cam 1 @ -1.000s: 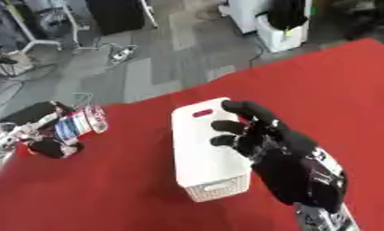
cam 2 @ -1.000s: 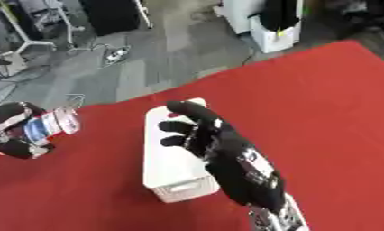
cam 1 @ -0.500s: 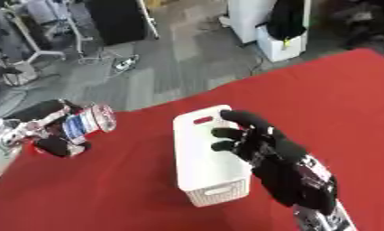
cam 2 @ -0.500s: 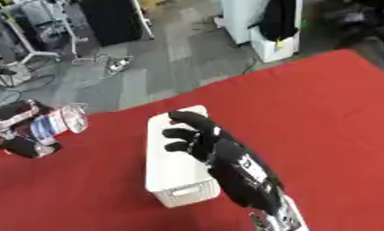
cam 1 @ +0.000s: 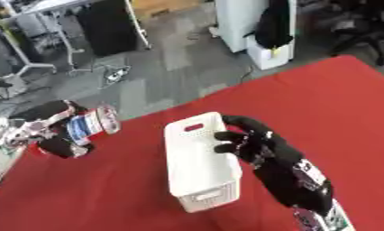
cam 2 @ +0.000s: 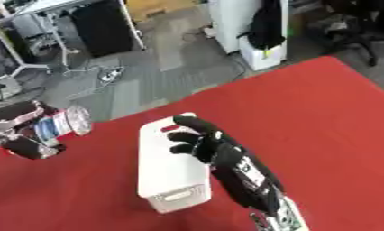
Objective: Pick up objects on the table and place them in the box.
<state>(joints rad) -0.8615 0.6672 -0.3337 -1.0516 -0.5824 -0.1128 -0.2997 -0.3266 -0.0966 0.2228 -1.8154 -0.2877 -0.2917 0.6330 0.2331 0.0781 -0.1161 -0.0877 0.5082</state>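
A: Left eye view: the left hand (cam 1: 57, 135), curled round a bottle (cam 1: 93, 126), stays at the table's (cam 1: 321, 99) left edge.

B: Right eye view: the right hand (cam 2: 207, 144), fingers spread, has stayed beside the box (cam 2: 167, 169) mid-table; placing remains.

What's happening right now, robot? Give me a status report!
Left hand shut on bottle, left of box. Right hand open beside white box. Nothing in the way.
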